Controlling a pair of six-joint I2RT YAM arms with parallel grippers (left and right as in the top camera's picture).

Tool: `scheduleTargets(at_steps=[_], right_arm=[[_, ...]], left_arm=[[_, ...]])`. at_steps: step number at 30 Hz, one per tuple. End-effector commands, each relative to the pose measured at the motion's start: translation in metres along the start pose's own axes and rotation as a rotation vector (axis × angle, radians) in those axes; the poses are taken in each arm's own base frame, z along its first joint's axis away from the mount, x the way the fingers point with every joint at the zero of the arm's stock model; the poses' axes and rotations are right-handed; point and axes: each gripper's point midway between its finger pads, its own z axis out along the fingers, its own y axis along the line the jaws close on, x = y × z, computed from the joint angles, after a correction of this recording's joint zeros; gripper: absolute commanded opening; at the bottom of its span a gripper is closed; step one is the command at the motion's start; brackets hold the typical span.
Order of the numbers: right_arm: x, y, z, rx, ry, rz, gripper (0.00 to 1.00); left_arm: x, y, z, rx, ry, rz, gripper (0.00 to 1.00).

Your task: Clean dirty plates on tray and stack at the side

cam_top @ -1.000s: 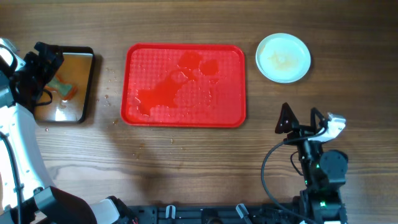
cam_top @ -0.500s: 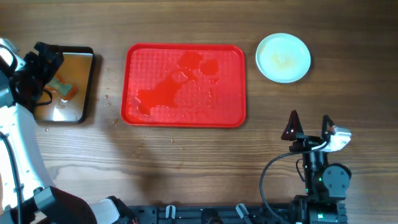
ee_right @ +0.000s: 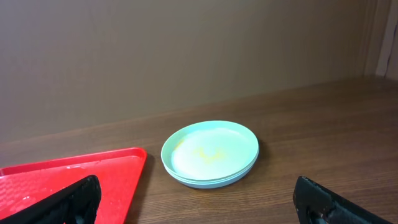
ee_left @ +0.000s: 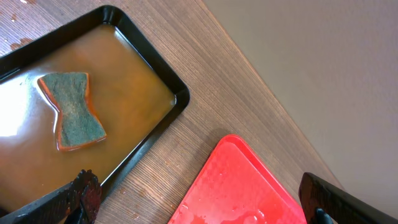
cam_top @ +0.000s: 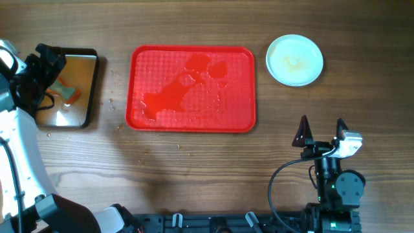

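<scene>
Since the pale mint-white glossy round plates (cam_top: 294, 60) sit stacked on the wooden tabletop (cam_top: 194, 168) just right of the large red rectangular plastic tray (cam_top: 193, 88), which carries only wet smears, the job looks finished, so both arms' jaws hang spread wide, grasping nothing.

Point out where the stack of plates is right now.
Overhead view: the plates sit stacked on the table at its far right side, just right of the red tray and ahead of the open right hand.
</scene>
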Motion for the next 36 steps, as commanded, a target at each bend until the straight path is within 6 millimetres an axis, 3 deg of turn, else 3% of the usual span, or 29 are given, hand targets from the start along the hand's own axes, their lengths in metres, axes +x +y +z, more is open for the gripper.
scheduleTargets(at_steps=[1,11,13,18,24,28,31,36], right_arm=[[-0.003,0.002,-0.001,-0.013,-0.014,-0.017,1.00],[-0.003,0.002,-0.001,-0.013,-0.014,-0.017,1.00],[-0.003,0.002,-0.001,-0.013,-0.014,-0.017,1.00],[-0.003,0.002,-0.001,-0.013,-0.014,-0.017,1.00],[-0.003,0.002,-0.001,-0.013,-0.014,-0.017,1.00],[-0.003,0.002,-0.001,-0.013,-0.014,-0.017,1.00],[-0.003,0.002,-0.001,-0.013,-0.014,-0.017,1.00],[-0.003,0.002,-0.001,-0.013,-0.014,-0.017,1.00]], left_arm=[[0.000,0.000,0.001,0.007,0.003,0.004,1.00],[0.000,0.000,0.001,0.007,0.003,0.004,1.00],[-0.002,0.008,0.001,-0.038,-0.011,-0.001,1.00],[0.054,0.017,0.007,-0.071,0.209,-0.033,1.00],[0.148,0.000,0.048,0.036,0.340,0.470,1.00],[0.195,0.008,0.064,0.078,0.297,0.595,1.00],[0.221,0.018,0.065,0.119,0.256,0.627,1.00],[0.242,0.030,0.057,0.172,0.149,0.659,1.00]])
